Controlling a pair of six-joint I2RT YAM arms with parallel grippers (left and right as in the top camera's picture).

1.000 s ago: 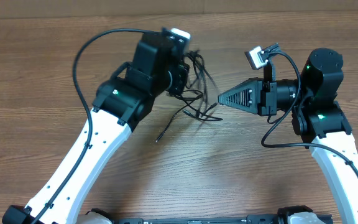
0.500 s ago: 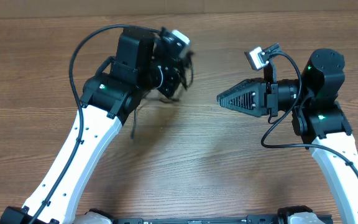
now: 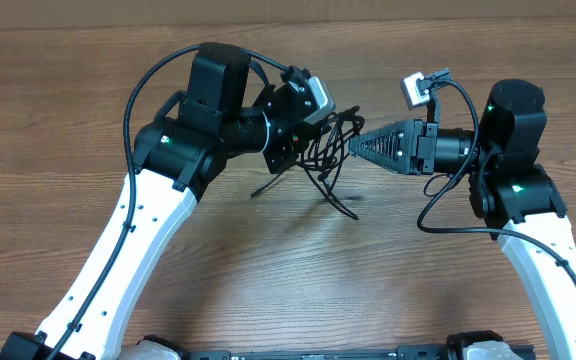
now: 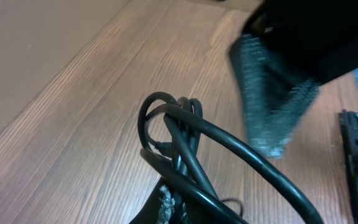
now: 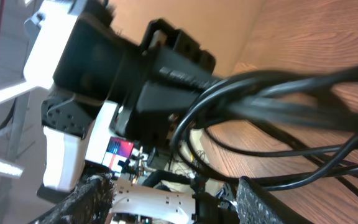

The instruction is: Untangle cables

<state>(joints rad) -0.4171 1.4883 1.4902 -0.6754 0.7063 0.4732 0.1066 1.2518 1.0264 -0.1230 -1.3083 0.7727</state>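
We see the left claw clamped shut on the cables, a black looped bundle held over the worktop, nearer its far edge and about midway along it. The right claw meets the bundle from the right, jaws parted, strands crossing at its tips. The bundle's long axis runs far edge to near edge, with loose ends trailing toward the near edge.

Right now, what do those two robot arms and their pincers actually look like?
The left arm and right arm have white lower links dotted with small holes and bulky black upper joints with green lights. Thick black wires loop beside them. The right gripper has black, ribbed, tapering fingers.
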